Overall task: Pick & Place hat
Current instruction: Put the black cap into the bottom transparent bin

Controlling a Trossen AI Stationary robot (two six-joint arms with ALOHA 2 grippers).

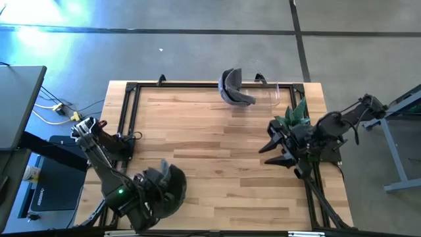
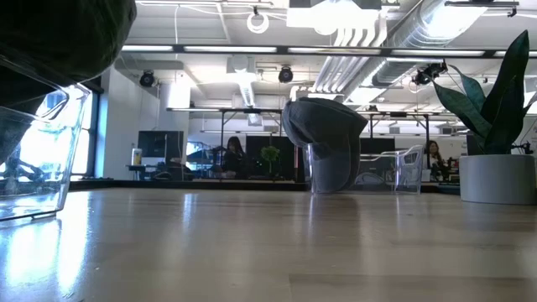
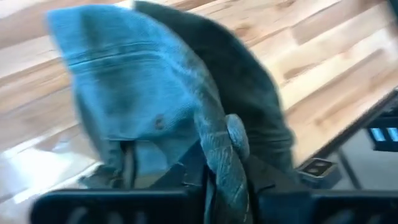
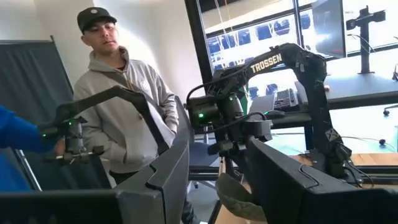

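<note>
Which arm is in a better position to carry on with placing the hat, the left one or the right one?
Left. The left pincer is shut on a hat near the table's front-left corner. The right pincer is open, holds nothing, and waits at the right side.

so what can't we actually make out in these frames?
- Left end effector: high view, held hat covers it.
- Held hat's shape: left wrist view, blurred and cut off by the frame edges.
- Second hat on the stand: low view, underside hidden.
</note>
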